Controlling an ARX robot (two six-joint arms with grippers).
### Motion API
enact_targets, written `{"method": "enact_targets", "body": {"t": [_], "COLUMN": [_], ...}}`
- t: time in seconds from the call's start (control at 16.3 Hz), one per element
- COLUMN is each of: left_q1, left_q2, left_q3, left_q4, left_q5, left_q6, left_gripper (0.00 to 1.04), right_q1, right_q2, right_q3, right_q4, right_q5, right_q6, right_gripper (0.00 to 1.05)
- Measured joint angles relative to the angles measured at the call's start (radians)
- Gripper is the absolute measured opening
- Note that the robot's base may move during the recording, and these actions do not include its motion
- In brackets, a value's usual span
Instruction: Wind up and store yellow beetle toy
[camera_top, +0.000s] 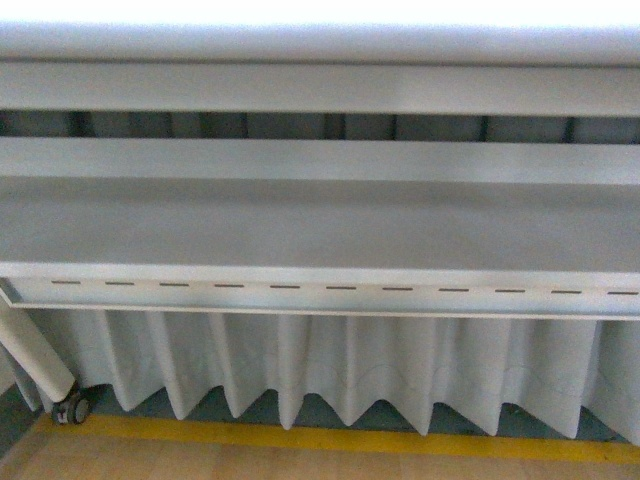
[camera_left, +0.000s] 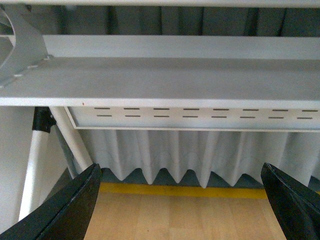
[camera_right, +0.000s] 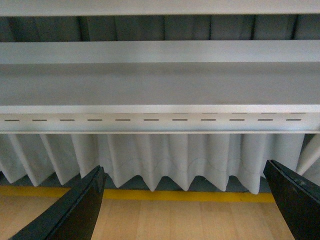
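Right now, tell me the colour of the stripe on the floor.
Yellow. The stripe shows best in the front view, below the curtain.

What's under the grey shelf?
Under the grey shelf hangs a pleated white skirt, with a caster at the far left. Whatever lies behind the skirt is covered.

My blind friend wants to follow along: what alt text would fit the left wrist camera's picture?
The left tool holds nothing, its two black fingers wide apart, facing a grey shelf. Below the shelf hangs a pleated white curtain, above a yellow line on a wooden floor.
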Motion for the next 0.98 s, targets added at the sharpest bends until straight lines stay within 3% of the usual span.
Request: {"method": "enact_targets", "body": {"t": [0.98], "left_q1": [0.0], "left_q2": [0.0], "left_q3": [0.0], "left_q4": [0.0], "left_q5": [0.002], "left_q6": [0.0], "left_gripper": [0.98], "right_q1": [0.0], "right_q2": [0.0], "right_q3": [0.0], "right_q4": [0.002], "right_q5": [-0.001], "right_q6": [0.001], "right_gripper": [0.98]}}
